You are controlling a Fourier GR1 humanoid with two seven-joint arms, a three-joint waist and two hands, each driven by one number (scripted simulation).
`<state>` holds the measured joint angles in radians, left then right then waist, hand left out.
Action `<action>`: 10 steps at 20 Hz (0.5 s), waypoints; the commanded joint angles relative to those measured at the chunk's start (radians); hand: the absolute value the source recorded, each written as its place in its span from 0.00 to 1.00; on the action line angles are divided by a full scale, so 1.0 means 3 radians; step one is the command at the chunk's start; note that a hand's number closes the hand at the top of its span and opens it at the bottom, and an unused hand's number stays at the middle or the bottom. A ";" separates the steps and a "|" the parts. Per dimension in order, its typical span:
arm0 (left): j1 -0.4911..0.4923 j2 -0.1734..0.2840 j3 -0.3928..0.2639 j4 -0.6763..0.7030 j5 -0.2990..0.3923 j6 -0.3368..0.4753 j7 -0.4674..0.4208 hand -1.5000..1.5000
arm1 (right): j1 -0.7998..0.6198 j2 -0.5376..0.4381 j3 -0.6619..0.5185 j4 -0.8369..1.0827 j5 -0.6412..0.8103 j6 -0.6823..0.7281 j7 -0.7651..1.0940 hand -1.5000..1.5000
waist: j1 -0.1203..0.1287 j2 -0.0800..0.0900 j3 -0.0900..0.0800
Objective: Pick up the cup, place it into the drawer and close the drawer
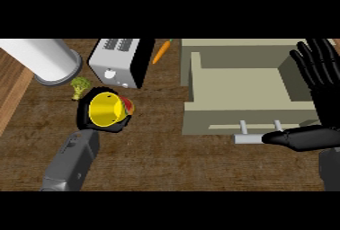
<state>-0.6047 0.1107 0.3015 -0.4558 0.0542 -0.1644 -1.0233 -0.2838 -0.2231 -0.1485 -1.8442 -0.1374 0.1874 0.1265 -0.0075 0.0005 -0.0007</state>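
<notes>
While left hand (100,122) curls round it | cup (105,109): yellow, mouth upward | right hand (319,85): fingers straight

Probably a kitchen: toaster (119,60), carrot (160,52), wooden counter (166,152)
</notes>
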 commanded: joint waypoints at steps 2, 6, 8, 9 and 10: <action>-0.0126 -0.0114 -0.0153 -0.0682 0.0055 -0.0011 0.0339 1.00 | 0.0115 -0.0079 -0.0083 0.0078 0.0002 0.0067 -0.0041 0.00 | 0.0083 -0.0037 0.0008; -0.0544 -0.0216 -0.0313 -0.0955 0.0038 0.0086 0.0967 1.00 | 0.0005 -0.0079 -0.0112 0.0110 0.0018 0.0009 -0.0009 0.00 | 0.0076 -0.0038 0.0008; -0.0626 -0.0327 -0.0357 -0.1134 0.0043 0.0283 0.1214 1.00 | 0.0254 0.0049 0.0046 -0.0168 0.0119 -0.0037 -0.0024 0.00 | 0.0035 -0.0031 0.0005; -0.0687 -0.0356 -0.0394 -0.1194 0.0068 0.0219 0.1316 1.00 | 0.0204 0.0018 0.0009 -0.0062 0.0069 0.0024 -0.0086 0.00 | 0.0037 -0.0023 0.0005; -0.0662 -0.0363 -0.0658 -0.1218 0.0180 0.0472 0.1283 1.00 | 0.0115 0.0113 0.0105 -0.0052 0.0201 -0.0100 -0.0095 0.00 | 0.0021 -0.0020 0.0004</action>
<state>-0.7566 0.0286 0.1919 -0.7443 0.0740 -0.0971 -0.7348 -0.2457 -0.2143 -0.1428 -1.8545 -0.1095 0.1806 0.1100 0.0037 -0.0066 0.0009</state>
